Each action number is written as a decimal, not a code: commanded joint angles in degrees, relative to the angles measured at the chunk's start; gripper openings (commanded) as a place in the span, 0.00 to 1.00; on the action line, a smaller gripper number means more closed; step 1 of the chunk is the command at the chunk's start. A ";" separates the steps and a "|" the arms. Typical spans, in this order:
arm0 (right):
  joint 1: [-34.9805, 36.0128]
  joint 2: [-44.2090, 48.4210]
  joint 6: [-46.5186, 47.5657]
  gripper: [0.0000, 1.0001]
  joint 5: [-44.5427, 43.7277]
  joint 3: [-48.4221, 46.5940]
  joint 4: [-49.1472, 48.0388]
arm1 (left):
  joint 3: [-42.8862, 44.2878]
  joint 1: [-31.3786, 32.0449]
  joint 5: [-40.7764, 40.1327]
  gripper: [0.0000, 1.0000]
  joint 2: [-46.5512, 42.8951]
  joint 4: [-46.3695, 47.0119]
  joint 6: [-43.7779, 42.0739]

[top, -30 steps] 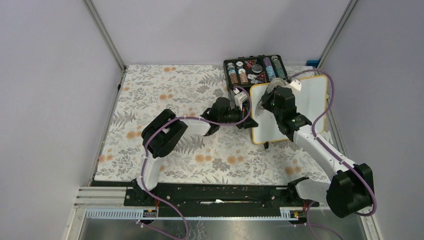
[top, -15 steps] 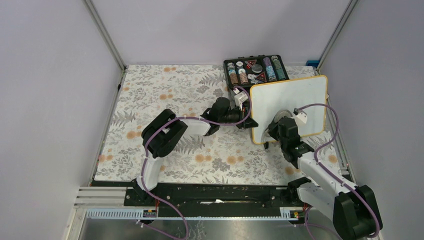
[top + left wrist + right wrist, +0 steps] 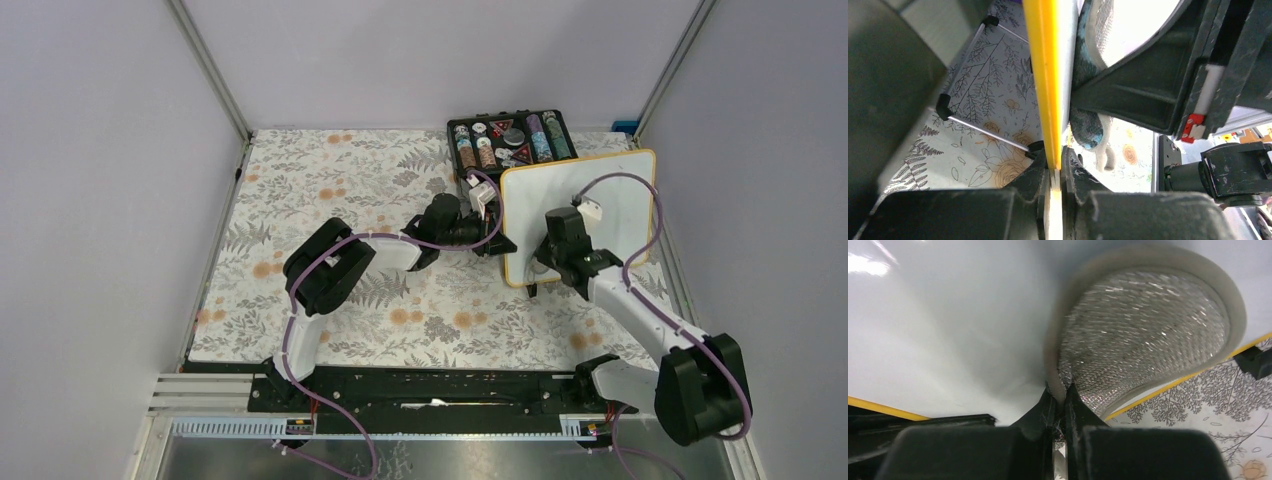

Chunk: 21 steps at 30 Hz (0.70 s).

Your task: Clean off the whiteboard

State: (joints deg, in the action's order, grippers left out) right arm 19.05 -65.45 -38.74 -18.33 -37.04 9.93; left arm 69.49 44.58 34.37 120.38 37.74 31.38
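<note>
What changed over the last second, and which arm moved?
The right gripper, shut on the round mesh pad, swept it down the whiteboard from the far left part to the near left corner, the arm drawing back. Nothing was taken or released. Unchanged: the left gripper clamps the board's left edge, the board sits where it was, and the black case behind it hasn't moved.

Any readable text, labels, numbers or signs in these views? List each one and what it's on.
No legible text in any view.
whiteboard: the visible surface is blank, no writing.
black case: the red triangular pieces carry white marks, too small to read.
wiping pad: no print.
</note>
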 commanded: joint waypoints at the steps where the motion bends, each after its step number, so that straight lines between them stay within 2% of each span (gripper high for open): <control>1: -0.74 -5.39 4.00 0.00 0.05 -12.59 -7.61 | -0.96 -2.85 -7.61 0.00 4.94 -13.57 3.51; 7: -1.28 -10.07 5.66 0.00 -2.24 -23.21 -7.56 | -0.80 -2.85 -7.44 0.00 4.95 -13.57 3.51; 12: -4.01 -13.56 5.35 0.00 -1.38 -26.49 -8.61 | -0.86 -2.85 -7.27 0.00 4.93 -13.49 3.49; 16: -7.71 -12.57 4.60 0.00 0.68 -23.69 -10.96 | -1.03 -2.89 -7.27 0.00 4.76 -13.39 3.49; 21: -12.08 -7.30 2.41 0.00 1.61 -13.01 -12.78 | -1.07 -2.84 -7.27 0.00 4.78 -13.26 3.52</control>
State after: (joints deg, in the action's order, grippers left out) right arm 12.32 -73.54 -34.76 -12.10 -56.88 12.91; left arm 70.28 44.58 33.71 120.90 38.02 31.09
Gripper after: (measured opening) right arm 0.064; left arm 0.077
